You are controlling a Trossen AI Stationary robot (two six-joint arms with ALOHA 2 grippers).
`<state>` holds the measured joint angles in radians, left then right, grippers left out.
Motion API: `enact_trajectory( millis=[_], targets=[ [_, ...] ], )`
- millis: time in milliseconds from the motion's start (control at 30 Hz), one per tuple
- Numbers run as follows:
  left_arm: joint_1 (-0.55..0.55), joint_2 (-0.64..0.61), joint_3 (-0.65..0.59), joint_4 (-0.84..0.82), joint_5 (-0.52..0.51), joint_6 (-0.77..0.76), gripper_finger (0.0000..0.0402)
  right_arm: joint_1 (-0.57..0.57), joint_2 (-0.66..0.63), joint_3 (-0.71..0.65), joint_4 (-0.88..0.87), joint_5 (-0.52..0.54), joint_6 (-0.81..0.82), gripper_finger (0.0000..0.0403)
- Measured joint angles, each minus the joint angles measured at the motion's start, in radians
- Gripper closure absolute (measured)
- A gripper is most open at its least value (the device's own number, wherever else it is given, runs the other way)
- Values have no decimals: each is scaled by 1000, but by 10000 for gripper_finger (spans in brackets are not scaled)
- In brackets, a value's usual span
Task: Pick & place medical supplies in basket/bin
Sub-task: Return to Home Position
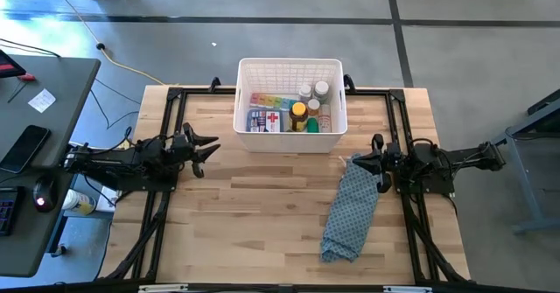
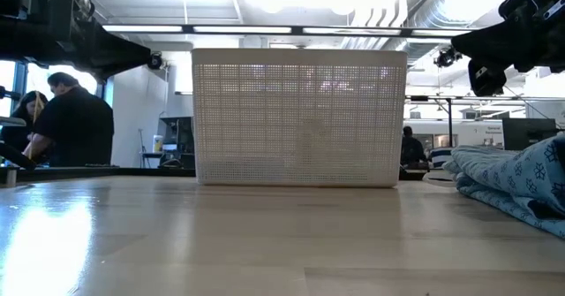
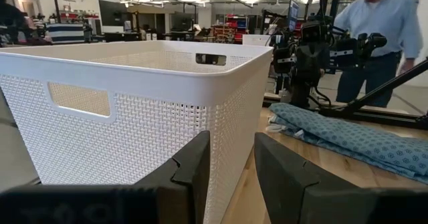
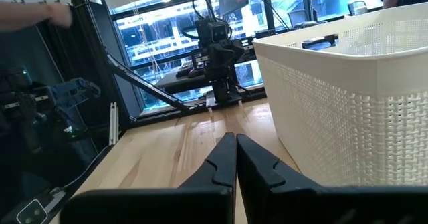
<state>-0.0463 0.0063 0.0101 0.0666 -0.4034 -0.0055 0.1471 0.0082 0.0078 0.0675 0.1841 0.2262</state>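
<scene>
- Basket (image 1: 290, 66) at the counter's (image 1: 254, 214) back middle, medical supplies (image 1: 289, 115) inside.
- Cloth (image 1: 352, 210) lies before it, to the right.
- Left end effector (image 1: 212, 149) left of the basket; right end effector (image 1: 359, 163) at the cloth's back end.

red cross on blue-white pack (image 1: 268, 120)

Place: a robotics lab in an open hall.
Ceiling: bare ducts (image 2: 415, 9), strip lights (image 2: 229, 28).
Floor: grey concrete (image 1: 455, 48).
Around: a desk (image 1: 66, 87), people (image 2: 75, 124) at work.
</scene>
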Motion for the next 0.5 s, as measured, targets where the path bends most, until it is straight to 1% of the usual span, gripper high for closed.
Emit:
enact_trajectory(
  millis=[500],
  targets=[
    [0,0,0,0,0,0,252,0,0,0,0,0,0,399]
  ],
)
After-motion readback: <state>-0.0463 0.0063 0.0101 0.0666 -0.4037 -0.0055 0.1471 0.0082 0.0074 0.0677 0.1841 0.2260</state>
